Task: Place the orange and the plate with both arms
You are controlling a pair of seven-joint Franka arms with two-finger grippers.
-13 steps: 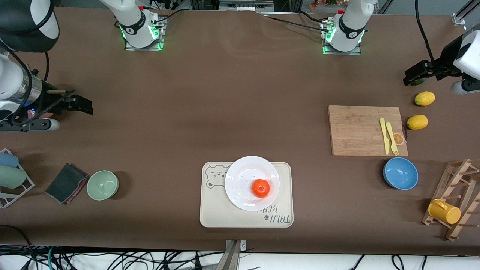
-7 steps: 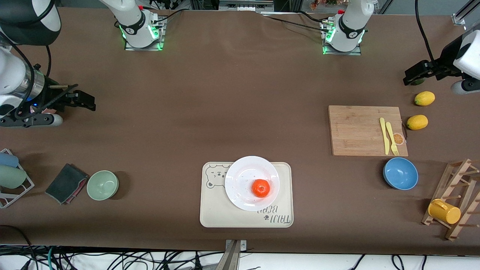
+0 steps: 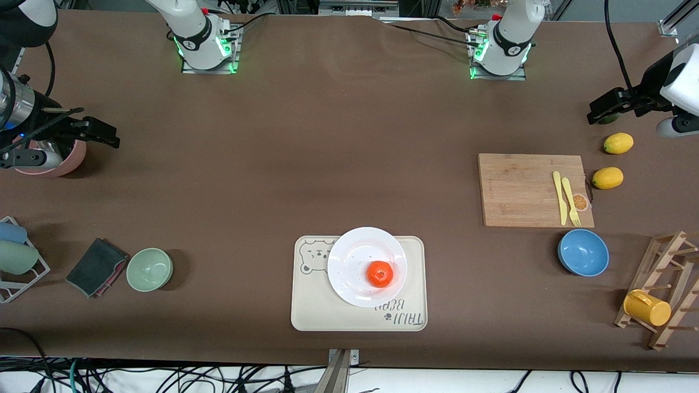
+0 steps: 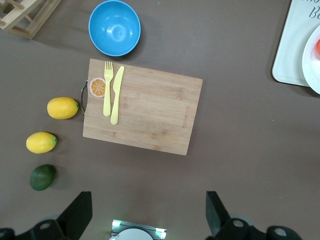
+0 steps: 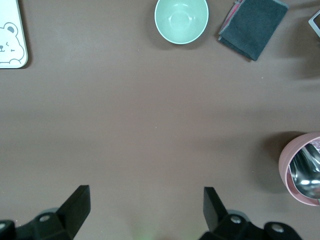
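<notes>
The orange (image 3: 379, 274) rests on the white plate (image 3: 349, 255), which sits on the cream bear tray (image 3: 327, 314) near the table's front edge. My right gripper (image 3: 101, 134) hangs open and empty over the right arm's end of the table, beside a pink cup (image 3: 60, 161). In the right wrist view its fingers (image 5: 75, 205) are wide apart over bare table. My left gripper (image 3: 600, 109) is open and empty over the left arm's end of the table, near the lemons. The left wrist view catches only the plate's edge (image 4: 311, 67).
A cutting board (image 3: 519, 188) carries a yellow fork and knife (image 3: 567, 199). Two lemons (image 3: 618, 143) lie beside it, with a blue bowl (image 3: 582, 252) and a wooden rack holding a yellow mug (image 3: 647, 308) nearer the camera. A green bowl (image 3: 149, 269) and dark cloth (image 3: 95, 267) lie toward the right arm's end.
The right arm has drawn back toward its end of the table and away from the front camera, uncovering the pink cup. The left arm, orange and plate have not moved.
</notes>
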